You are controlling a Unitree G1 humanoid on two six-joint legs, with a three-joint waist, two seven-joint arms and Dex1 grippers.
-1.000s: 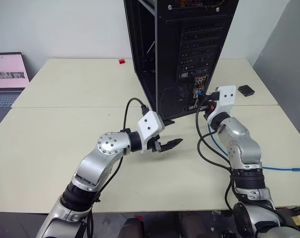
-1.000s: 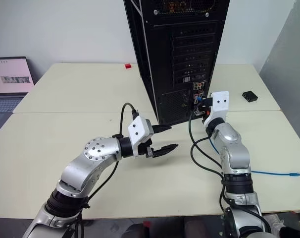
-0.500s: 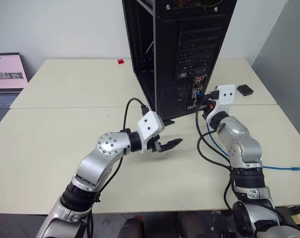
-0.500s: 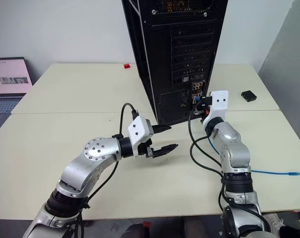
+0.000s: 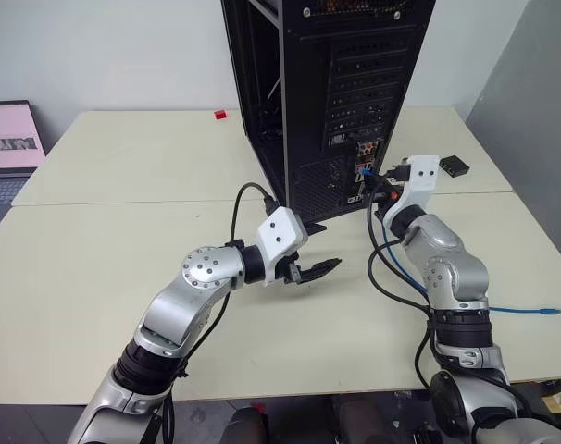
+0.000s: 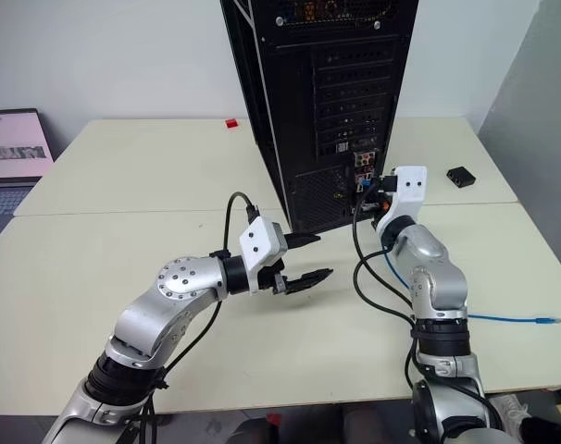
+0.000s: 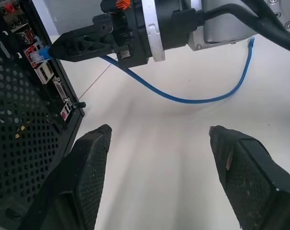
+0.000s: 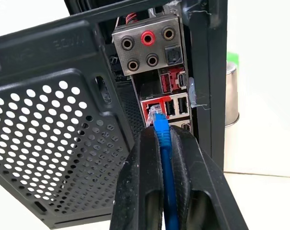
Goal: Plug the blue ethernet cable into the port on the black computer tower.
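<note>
Open laptop (image 5: 10,148) at far left edge of pale cream two-part tabletop (image 5: 123,268), white wall behind; left gripper (image 5: 316,270) w/ fingers apart, holding nothing, hovers mid-table. Tall black metal computer tower (image 5: 341,102) stands centre-back; right gripper (image 8: 163,143) is clamped on thin bright blue ethernet cable (image 8: 164,158), clear plug at small red-rimmed port (image 8: 153,109) in rear connector strip. Rest of cable trails right across table, small flat black box (image 5: 454,166) at far right.

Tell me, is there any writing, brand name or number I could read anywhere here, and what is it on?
None can be read for certain.
Embossed letters on the metal edge of the black computer tower, in the right wrist view: too faint to make out.
Laptop screen at the table's far left: a pale page with a dark strip, too small to read.
Small flat black box on the table: no label visible.
</note>
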